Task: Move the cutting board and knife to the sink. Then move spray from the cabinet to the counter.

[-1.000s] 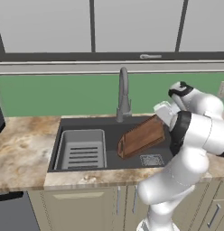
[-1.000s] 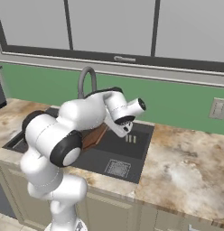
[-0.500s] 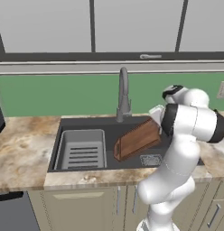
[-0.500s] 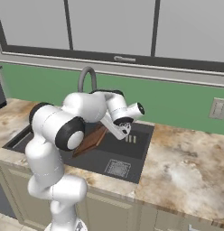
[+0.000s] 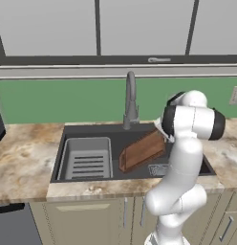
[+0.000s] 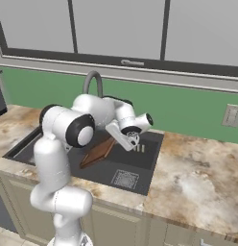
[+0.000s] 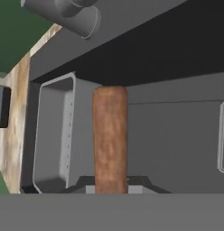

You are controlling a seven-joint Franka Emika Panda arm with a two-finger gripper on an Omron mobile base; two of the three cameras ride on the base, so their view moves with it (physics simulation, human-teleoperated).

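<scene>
The reddish-brown cutting board (image 5: 142, 150) leans tilted inside the dark sink (image 5: 91, 131), between the drain rack and the drain. In the hand view I see the cutting board (image 7: 110, 135) edge-on, running straight up from my fingertips. My gripper (image 7: 111, 187) is shut on its near end. From the right base view the gripper (image 6: 135, 141) hangs over the right half of the sink (image 6: 149, 158), at the upper end of the cutting board (image 6: 99, 151). The marbled counter (image 5: 25, 158) flanks the sink on both sides. The knife and spray are out of view.
A grey drain rack (image 5: 87, 158) fills the sink's left part. The curved faucet (image 5: 131, 98) rises behind the basin, close to my hand. A square drain (image 6: 124, 178) lies at the front right. A wall outlet (image 6: 231, 115) sits on the green backsplash.
My arm's upper links have swung more upright over the sink's right side. The board stays gripped and has shifted only slightly left in the basin.
</scene>
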